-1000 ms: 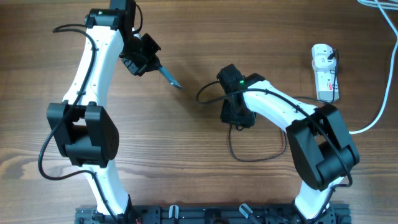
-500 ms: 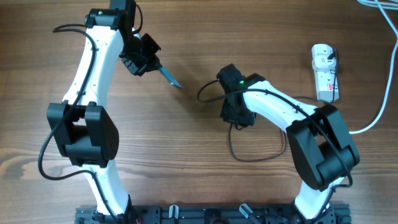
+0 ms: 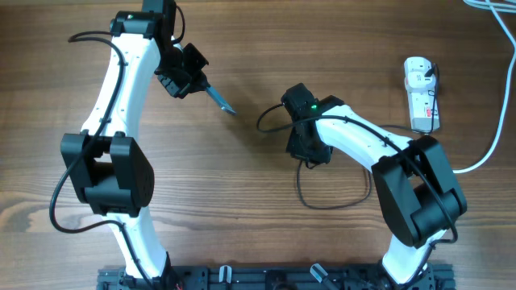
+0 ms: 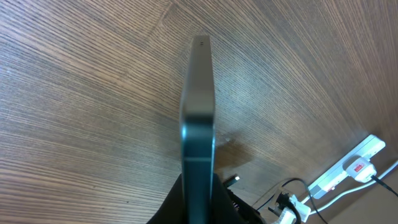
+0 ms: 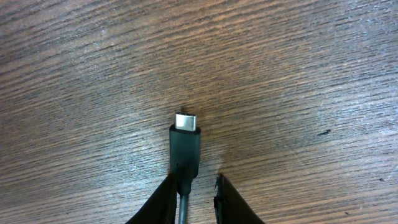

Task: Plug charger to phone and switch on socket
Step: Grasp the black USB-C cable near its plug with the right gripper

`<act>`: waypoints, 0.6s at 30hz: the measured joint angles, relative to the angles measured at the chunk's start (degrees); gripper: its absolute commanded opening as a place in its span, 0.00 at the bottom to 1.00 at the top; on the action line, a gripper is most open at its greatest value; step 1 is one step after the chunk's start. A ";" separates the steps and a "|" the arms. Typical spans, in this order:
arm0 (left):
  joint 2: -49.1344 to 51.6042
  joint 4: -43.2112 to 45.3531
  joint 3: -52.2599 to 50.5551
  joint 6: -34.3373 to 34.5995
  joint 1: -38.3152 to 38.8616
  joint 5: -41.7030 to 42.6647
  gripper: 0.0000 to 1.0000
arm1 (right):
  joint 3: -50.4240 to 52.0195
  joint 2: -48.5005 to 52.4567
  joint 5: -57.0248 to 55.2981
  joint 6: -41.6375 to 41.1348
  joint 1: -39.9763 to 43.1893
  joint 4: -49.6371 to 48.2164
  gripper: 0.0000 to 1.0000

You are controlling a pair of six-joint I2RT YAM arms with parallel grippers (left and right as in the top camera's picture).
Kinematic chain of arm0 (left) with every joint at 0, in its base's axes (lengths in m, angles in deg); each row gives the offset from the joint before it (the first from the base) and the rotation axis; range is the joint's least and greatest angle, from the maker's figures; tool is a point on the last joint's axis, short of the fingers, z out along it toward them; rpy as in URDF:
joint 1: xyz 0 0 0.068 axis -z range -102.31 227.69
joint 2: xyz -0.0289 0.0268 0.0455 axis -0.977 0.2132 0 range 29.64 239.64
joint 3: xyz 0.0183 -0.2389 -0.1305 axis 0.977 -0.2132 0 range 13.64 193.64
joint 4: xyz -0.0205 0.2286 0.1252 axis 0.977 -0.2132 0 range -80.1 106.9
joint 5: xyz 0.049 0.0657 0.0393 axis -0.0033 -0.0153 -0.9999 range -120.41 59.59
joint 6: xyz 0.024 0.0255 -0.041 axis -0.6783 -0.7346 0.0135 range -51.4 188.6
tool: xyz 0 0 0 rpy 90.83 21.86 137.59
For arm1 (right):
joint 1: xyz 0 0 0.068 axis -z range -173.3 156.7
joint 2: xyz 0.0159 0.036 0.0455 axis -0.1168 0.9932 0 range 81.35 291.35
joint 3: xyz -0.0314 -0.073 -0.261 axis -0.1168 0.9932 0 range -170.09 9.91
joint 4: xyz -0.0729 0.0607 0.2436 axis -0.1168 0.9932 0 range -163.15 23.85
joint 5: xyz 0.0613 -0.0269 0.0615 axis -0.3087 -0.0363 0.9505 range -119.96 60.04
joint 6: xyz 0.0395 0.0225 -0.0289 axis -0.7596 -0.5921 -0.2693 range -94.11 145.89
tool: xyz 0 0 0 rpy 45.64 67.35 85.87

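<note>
1. The charger [image 5: 185, 144] is about to be gripped by the closing right gripper [image 5: 194, 198], apparently by its cable, and the plug tip projects just beyond the fingers.
2. Well ahead of it, the phone [image 4: 199, 118] is clamped edge-on in the left gripper [image 3: 187, 74].
3. No other movement is seen over the last second, so plugging in is judged pending; the socket [image 3: 421, 103] lies far to the right, untouched.
</note>
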 measured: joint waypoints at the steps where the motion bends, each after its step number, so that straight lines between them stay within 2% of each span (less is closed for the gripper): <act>1: 0.00 0.00 0.00 0.02 0.00 0.00 0.04 | 0.00 0.00 0.02 0.00 0.00 0.00 0.23; 13: 0.00 0.00 0.00 0.02 0.00 0.00 0.04 | -0.02 0.00 0.00 -2.36 0.00 0.39 0.16; 18: 0.00 0.00 0.00 0.02 0.00 0.00 0.04 | 0.00 0.00 0.04 -2.60 0.00 0.42 0.10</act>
